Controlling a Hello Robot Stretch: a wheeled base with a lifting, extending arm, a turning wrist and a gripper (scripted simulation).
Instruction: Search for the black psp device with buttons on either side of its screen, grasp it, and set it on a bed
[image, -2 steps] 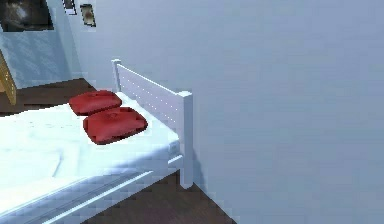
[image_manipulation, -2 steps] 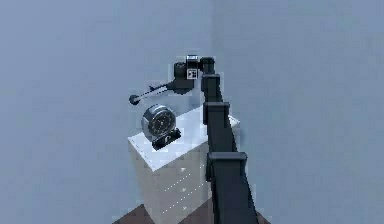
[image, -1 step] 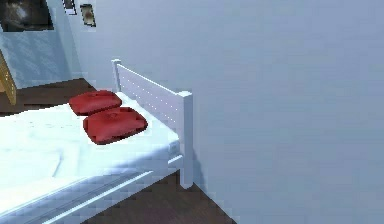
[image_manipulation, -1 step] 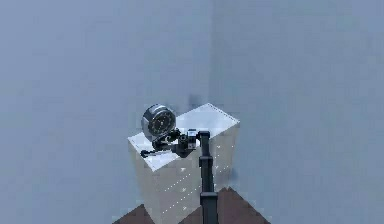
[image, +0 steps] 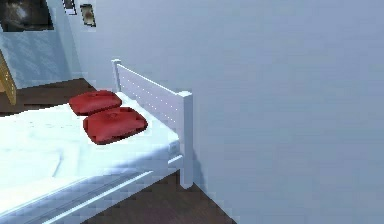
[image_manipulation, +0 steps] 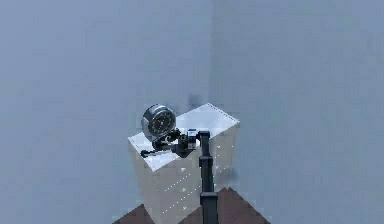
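White cabinet (image_manipulation: 215, 150) is being reached toward by the arm, the gripper (image_manipulation: 155, 150) near a round silver clock (image_manipulation: 157, 120); whether anything is being held, and where the psp device lies, cannot be told; the clock is probably being endangered by any sideways nudge.

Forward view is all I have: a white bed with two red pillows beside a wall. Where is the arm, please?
Observer: In the arm side view the arm rises in front of a white dresser that stands in a corner.
Operator: Is anything on the dresser?
Observer: A round silver clock stands on its top, and the gripper is just below the clock in the picture. I cannot tell whether the gripper holds anything.
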